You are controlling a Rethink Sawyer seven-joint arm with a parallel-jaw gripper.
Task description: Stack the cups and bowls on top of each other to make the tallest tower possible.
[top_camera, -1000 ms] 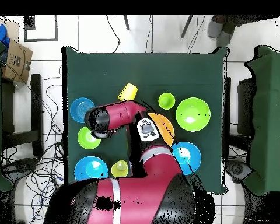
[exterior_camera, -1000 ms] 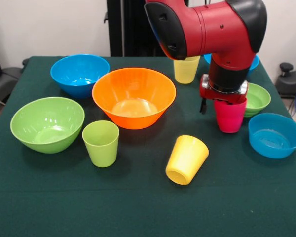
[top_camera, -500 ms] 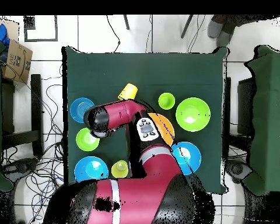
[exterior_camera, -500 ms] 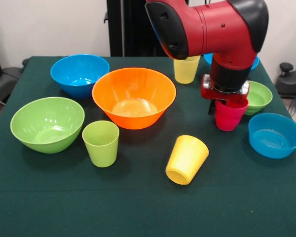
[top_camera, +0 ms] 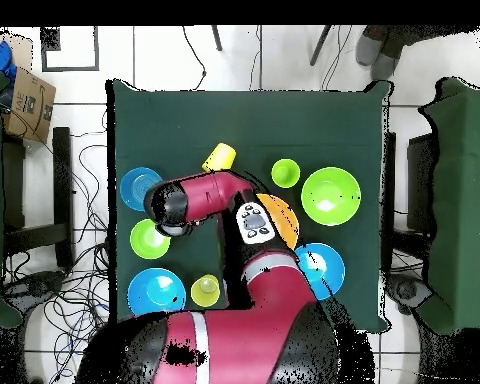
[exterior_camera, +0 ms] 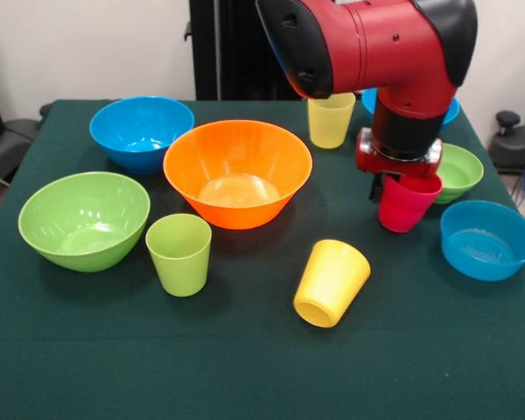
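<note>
My gripper (exterior_camera: pixel 401 181) is shut on the red cup (exterior_camera: pixel 408 204) and holds it slightly tilted just above the cloth, between the small green bowl (exterior_camera: pixel 460 171) and the orange bowl (exterior_camera: pixel 238 171). In the overhead view the arm hides the red cup. The bright yellow cup (exterior_camera: pixel 332 283) lies on its side. The lime cup (exterior_camera: pixel 179 254) stands upright at the front. The pale yellow cup (exterior_camera: pixel 330 122) stands at the back. The large lime bowl (exterior_camera: pixel 83 219), a medium blue bowl (exterior_camera: pixel 142 131) and the shallow blue bowl (exterior_camera: pixel 488 239) stand apart. Nothing is stacked.
A second medium blue bowl (exterior_camera: pixel 452 110) sits behind the arm at the back right. All pieces but the red cup rest on the green tablecloth (exterior_camera: pixel 245 367). In the overhead view the arm (top_camera: pixel 209 195) covers the table's lower middle, and cables lie on the floor around it.
The gripper has lifted the red cup a little off the cloth and the cup now tilts slightly. The small green bowl has shifted slightly; everything else has stayed in place.
</note>
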